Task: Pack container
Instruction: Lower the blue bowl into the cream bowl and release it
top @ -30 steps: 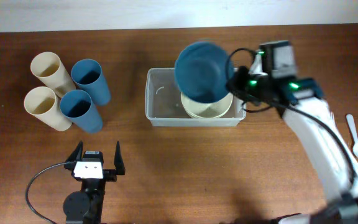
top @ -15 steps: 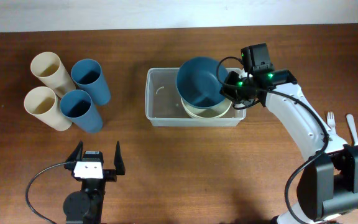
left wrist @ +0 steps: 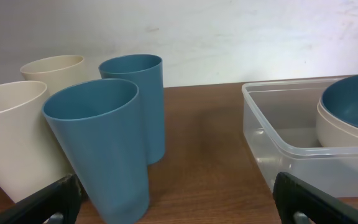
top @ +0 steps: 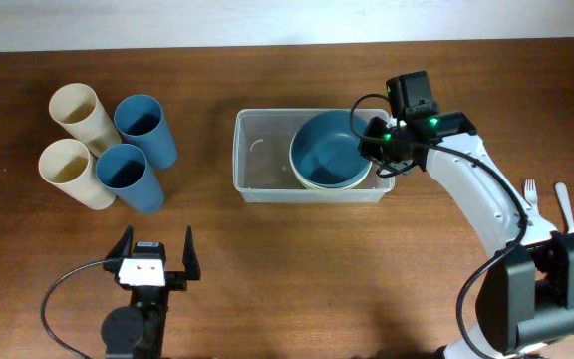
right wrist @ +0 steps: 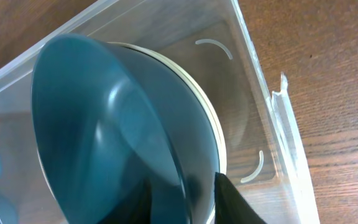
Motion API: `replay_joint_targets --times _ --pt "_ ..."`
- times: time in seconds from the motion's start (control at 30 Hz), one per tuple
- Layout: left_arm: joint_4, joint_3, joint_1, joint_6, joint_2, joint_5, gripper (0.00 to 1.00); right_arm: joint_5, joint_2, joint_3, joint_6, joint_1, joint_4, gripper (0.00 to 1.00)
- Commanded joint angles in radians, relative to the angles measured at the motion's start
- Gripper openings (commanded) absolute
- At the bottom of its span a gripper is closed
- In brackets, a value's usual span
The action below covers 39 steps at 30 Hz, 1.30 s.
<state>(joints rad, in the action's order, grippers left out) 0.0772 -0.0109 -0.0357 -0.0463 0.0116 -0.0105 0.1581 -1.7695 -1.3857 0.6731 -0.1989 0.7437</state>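
The clear container (top: 255, 152) sits at mid-table. In its right half a blue bowl (top: 331, 148) rests nested in a cream bowl (top: 312, 183). My right gripper (top: 372, 140) hangs over the bowls' right rim. In the right wrist view its jaws (right wrist: 191, 200) straddle the blue bowl's (right wrist: 104, 124) rim, one finger inside and one outside, with a gap on each side, so it is open. The cream bowl's edge (right wrist: 211, 121) and the container wall (right wrist: 272, 109) show behind. My left gripper (top: 156, 241) stands wide open near the front edge, holding nothing (left wrist: 179, 202).
Two cream cups (top: 76, 112) (top: 68, 172) and two blue cups (top: 145, 128) (top: 128, 177) stand at the far left; the blue ones (left wrist: 104, 143) are close ahead of my left gripper. A white fork (top: 529, 189) and spoon (top: 567, 214) lie at the right edge.
The right arm lowered the blue bowl from a tilted hold above the container into the cream bowl, and its jaws have parted from the rim. The left arm stayed still.
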Motion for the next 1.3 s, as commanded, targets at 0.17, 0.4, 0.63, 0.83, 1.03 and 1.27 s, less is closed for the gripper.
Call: replay_joint_targets --times 0.17,0.4,0.63,0.83,1.03,1.27 --pt "0.006 0.002 0.007 -0.019 -0.006 0.013 1.0 -0.006 0.001 -0.014 -0.008 -0.003 0.0 0.15" --pt "0.006 0.002 0.007 -0.019 -0.006 0.013 1.0 -0.017 -0.005 -0.014 -0.012 -0.003 0.0 0.17" --pt "0.006 0.002 0.007 -0.019 -0.006 0.013 1.0 -0.026 -0.005 -0.013 -0.012 -0.003 0.001 0.04" --pt "0.006 0.002 0.007 -0.019 -0.006 0.013 1.0 -0.027 -0.005 -0.013 -0.011 -0.003 0.004 0.04" --pt "0.006 0.002 0.007 -0.019 -0.006 0.013 1.0 -0.008 -0.005 -0.013 -0.011 0.005 0.009 0.04" --pt "0.006 0.002 0.007 -0.019 -0.006 0.013 1.0 0.143 -0.005 -0.013 -0.012 0.07 0.019 0.04"
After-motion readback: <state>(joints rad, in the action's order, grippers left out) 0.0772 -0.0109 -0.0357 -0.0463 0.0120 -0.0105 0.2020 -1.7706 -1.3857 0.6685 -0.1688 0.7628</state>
